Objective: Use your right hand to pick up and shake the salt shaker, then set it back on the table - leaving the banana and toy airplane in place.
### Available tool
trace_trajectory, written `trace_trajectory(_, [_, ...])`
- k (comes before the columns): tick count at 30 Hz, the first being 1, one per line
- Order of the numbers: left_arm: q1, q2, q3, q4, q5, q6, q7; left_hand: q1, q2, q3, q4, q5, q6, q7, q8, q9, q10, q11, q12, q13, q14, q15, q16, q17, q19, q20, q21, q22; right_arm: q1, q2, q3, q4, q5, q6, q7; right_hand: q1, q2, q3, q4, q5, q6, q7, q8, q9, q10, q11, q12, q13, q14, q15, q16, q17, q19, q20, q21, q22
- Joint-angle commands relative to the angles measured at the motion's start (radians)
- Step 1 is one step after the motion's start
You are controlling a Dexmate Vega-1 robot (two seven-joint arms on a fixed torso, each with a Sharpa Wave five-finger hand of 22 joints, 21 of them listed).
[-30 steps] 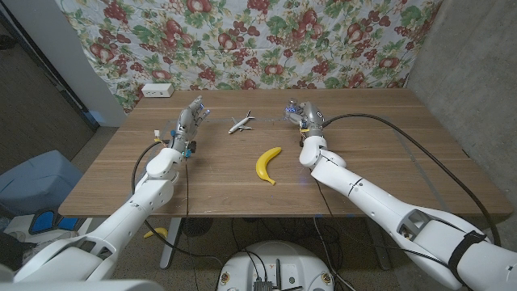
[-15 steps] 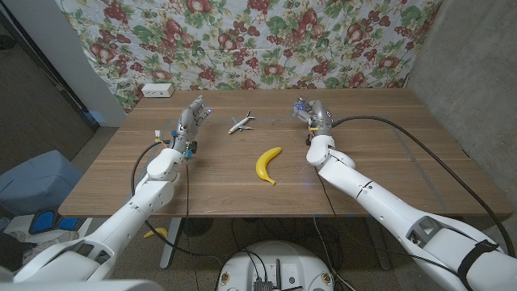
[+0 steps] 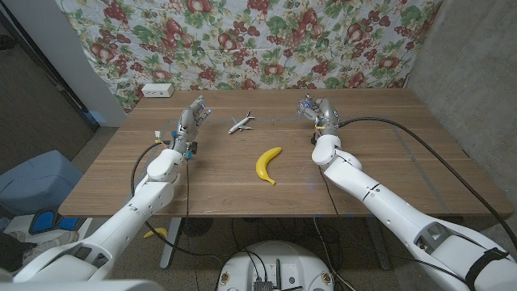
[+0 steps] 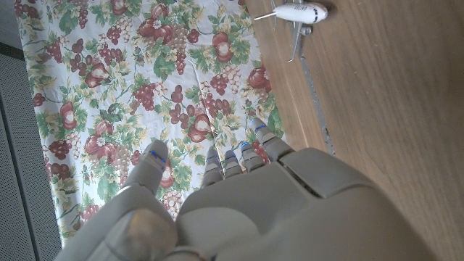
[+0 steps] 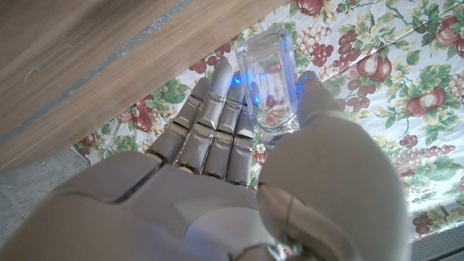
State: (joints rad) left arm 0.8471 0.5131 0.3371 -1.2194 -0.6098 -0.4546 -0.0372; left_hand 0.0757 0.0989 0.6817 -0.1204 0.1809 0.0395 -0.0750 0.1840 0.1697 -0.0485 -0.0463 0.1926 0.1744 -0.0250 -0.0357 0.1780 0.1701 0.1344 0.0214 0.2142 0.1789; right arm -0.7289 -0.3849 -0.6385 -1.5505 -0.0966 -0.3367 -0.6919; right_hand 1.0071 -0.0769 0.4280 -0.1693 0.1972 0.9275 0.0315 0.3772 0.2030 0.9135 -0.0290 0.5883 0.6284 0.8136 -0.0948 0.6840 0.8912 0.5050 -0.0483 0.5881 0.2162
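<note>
Right hand: the right hand (image 3: 311, 110) is holding the salt shaker (image 5: 270, 80), with the fingers (image 5: 217, 119) on one side of the clear glass and the thumb on the other side.
Salt shaker: it is sitting in the right hand, near the far side of the table, well apart from the banana (image 3: 267, 164). It is not touching the wood.
Left hand: the left hand (image 3: 192, 117) is holding nothing, and its fingers (image 4: 239, 156) are reaching out straight, a little apart.
Toy airplane: the toy airplane (image 3: 240, 123) is lying on the table between the two hands, nearer the far edge.
Banana: it is lying in the middle of the table, closer to the robot than the airplane.
Open room: the table (image 3: 388, 162) is showing a lot of bare wood on the right side and along the near edge.
Far edge: a flowery cloth (image 3: 258, 40) is hanging behind it, and a small white box (image 3: 157, 91) is sitting at the far left corner.
Count: one shaker, one banana, one airplane, two hands.
</note>
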Motion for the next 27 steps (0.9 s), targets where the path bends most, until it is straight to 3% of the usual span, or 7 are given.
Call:
trace_trajectory(1, [0.014, 0.005, -0.002, -0.021, 0.003, -0.001, 0.008, 0.004, 0.047, 0.0, 0.001, 0.0, -0.001, -0.003, -0.002, 0.004, 0.007, -0.003, 0.001, 0.004, 0.005, -0.017, 0.002, 0.002, 0.011, 0.0, 0.0, 0.004, -0.036, -0.018, 0.035, -0.053, 0.009, -0.004, -0.028, 0.148, 0.151, 0.008, -0.001, 0.009, 0.106, -0.097, 0.004, 0.004, 0.129, -0.121, 0.004, 0.005, 0.009, -0.128, -0.002, 0.006, -0.006, -0.025, 0.006, 0.002])
trace_trajectory(16, [0.036, 0.017, -0.008, -0.056, 0.008, 0.005, 0.023, 0.003, 0.046, 0.002, 0.002, 0.0, 0.0, -0.001, -0.002, 0.004, 0.007, -0.002, 0.001, 0.004, 0.006, -0.016, 0.002, 0.002, 0.011, 0.0, -0.001, 0.004, -0.062, -0.021, 0.06, -0.075, 0.014, 0.011, -0.057, 0.146, 0.149, 0.01, -0.001, 0.012, 0.109, -0.092, 0.0, 0.004, 0.134, -0.117, 0.002, 0.008, 0.014, -0.127, -0.008, 0.023, -0.01, -0.026, 0.019, 0.001])
trace_trajectory(27, [0.037, 0.018, -0.008, -0.061, 0.008, 0.003, 0.021, 0.002, 0.046, 0.002, 0.002, 0.001, 0.0, -0.003, -0.002, 0.004, 0.007, -0.002, 0.0, 0.004, 0.005, -0.016, 0.001, 0.002, 0.012, 0.0, -0.002, 0.004, -0.091, 0.01, 0.101, -0.042, 0.051, 0.12, -0.112, 0.145, 0.15, 0.013, 0.0, 0.014, 0.11, -0.092, -0.002, 0.004, 0.13, -0.118, -0.001, 0.012, 0.016, -0.127, -0.012, 0.033, -0.012, -0.028, 0.028, 0.001])
